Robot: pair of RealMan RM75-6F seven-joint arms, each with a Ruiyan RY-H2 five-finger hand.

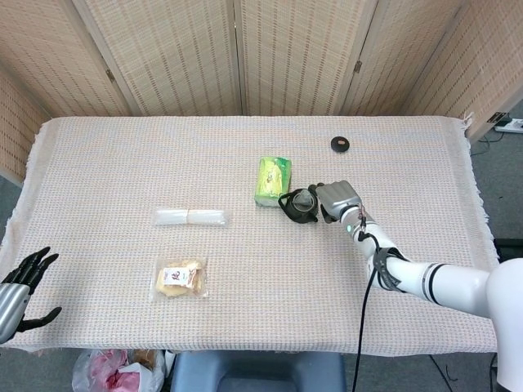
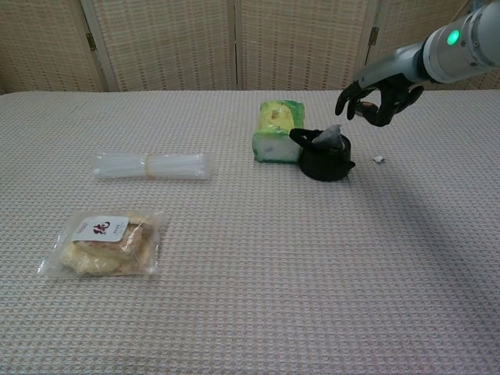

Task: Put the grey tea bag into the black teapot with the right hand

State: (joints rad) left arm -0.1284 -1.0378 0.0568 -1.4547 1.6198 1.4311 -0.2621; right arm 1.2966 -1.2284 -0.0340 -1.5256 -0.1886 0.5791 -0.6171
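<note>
The black teapot (image 1: pixel 299 206) (image 2: pixel 326 158) stands mid-table, to the right of a green packet. The grey tea bag (image 2: pixel 330 137) sits in its open top, a corner sticking up above the rim. A small white tag (image 2: pixel 379 158) lies on the cloth to the pot's right. My right hand (image 1: pixel 335 200) (image 2: pixel 375 100) hovers just right of and above the pot, fingers curved and apart, holding nothing. My left hand (image 1: pixel 20 286) hangs open at the table's front left corner, only in the head view.
The green packet (image 1: pixel 273 180) (image 2: pixel 277 130) touches the teapot's left side. A black lid (image 1: pixel 341 144) lies behind the pot. A clear plastic bundle (image 1: pixel 192 217) (image 2: pixel 152 166) and a bagged snack (image 1: pixel 181 278) (image 2: pixel 105 243) lie on the left half.
</note>
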